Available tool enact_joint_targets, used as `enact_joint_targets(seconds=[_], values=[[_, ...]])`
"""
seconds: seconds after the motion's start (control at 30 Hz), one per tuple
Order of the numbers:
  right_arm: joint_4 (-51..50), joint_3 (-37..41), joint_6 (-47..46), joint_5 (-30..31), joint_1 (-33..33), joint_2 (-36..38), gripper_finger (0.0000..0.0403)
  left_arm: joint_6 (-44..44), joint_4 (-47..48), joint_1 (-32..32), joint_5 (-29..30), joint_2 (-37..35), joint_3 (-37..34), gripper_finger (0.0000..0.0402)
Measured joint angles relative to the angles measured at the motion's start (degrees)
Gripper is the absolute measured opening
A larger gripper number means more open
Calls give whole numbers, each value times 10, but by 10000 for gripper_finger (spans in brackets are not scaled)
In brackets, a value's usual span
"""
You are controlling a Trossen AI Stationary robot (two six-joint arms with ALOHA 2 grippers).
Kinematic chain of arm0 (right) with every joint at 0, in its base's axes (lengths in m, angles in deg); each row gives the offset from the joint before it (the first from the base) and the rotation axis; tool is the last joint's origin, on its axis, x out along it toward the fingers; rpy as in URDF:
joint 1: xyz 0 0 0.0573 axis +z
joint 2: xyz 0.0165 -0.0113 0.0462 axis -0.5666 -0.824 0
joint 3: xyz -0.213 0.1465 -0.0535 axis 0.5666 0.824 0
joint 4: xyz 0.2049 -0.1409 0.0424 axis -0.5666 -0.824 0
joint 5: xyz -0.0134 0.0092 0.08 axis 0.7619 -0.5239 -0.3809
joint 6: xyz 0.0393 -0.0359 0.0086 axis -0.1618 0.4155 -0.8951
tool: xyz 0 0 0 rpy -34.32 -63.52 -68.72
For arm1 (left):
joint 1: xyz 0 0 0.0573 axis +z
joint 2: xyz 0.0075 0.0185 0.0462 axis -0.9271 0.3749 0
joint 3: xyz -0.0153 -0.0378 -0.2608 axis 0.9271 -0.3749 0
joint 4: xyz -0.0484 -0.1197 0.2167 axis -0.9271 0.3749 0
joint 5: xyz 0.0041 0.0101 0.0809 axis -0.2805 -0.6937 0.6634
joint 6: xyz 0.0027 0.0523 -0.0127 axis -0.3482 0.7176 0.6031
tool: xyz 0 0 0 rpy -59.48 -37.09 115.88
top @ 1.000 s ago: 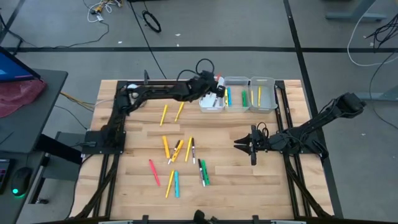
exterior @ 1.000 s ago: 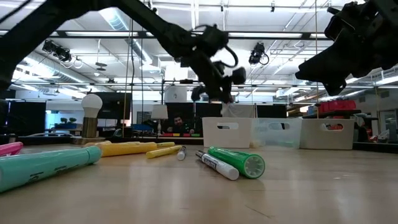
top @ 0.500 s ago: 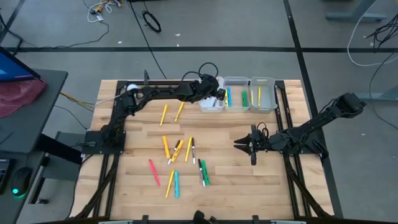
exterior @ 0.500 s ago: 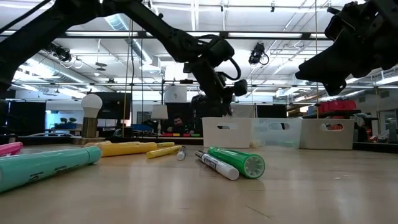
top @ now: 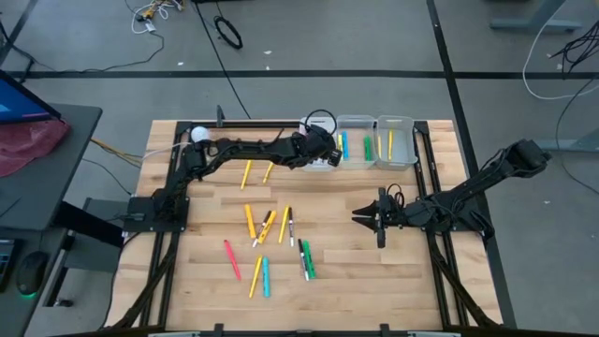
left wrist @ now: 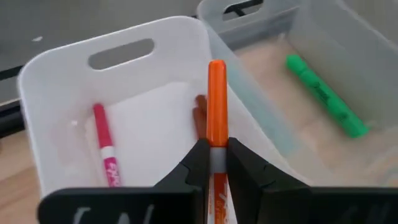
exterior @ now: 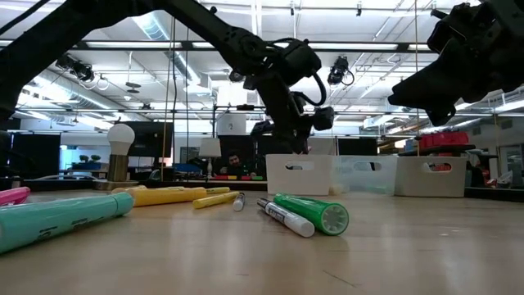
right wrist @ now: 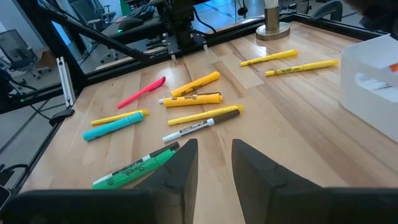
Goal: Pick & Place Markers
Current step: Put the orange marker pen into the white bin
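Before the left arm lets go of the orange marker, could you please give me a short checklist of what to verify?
1. Marker held: the left gripper has its fingers shut on the orange marker. Ok.
2. Over the target: the marker's tip is above the white bin. Ok.
3. Room to land: only a pink marker and two partly hidden brown ones lie inside; bare floor remains. Ok.
4. Not over the neighbouring clear bin with the green marker: it is near the shared wall. Cannot tell.
5. Right gripper clear: it waits open above the table, away from the bins. Ok.
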Motion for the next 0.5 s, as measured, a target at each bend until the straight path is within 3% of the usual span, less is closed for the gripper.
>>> enact_joint_targets(seconds=[0.5], values=[[-1, 0, -2, 0, 0, 0, 98, -15, -2, 2, 2, 29, -1, 42]])
